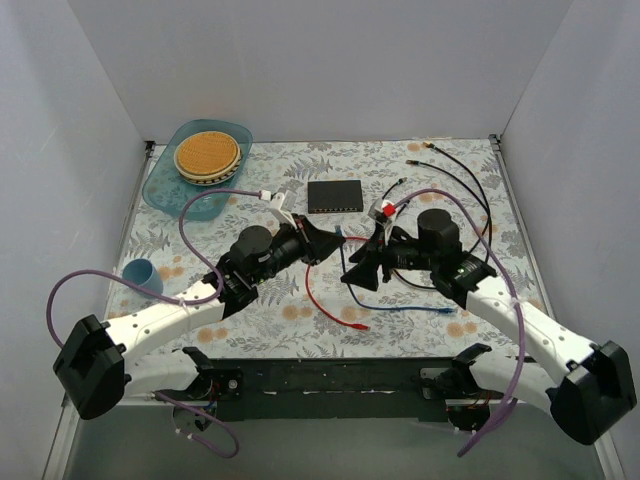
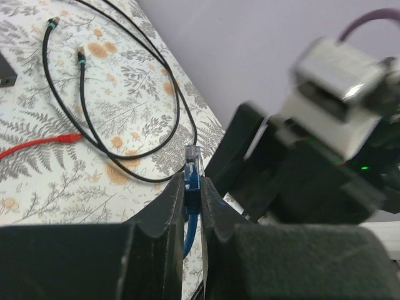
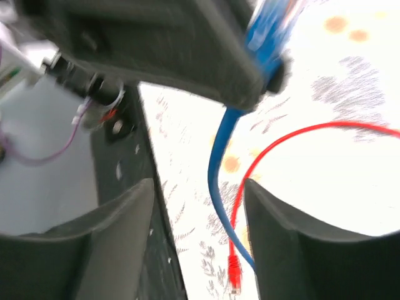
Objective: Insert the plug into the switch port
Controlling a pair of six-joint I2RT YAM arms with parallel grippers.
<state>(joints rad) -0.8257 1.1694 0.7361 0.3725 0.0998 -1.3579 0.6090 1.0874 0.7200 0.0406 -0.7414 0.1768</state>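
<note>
The switch [image 1: 335,195] is a flat black box lying at the middle back of the floral mat; only its corner [image 2: 6,72] shows in the left wrist view. My left gripper [image 1: 328,243] [image 2: 192,182] is shut on the blue cable's plug [image 2: 193,164], whose clear tip points past the fingertips, held in front of the switch. My right gripper [image 1: 360,270] [image 3: 200,187] is open, just right of the left one. The blue cable [image 3: 219,162] hangs down between its fingers without touching them.
A red cable [image 1: 325,300] [image 3: 300,134] lies on the mat under both grippers, its plug [image 3: 233,272] near the front. Black cables [image 1: 455,175] [image 2: 125,119] loop at the back right. A teal tray [image 1: 165,185] with a round woven disc is back left; a blue cup [image 1: 137,272] is at left.
</note>
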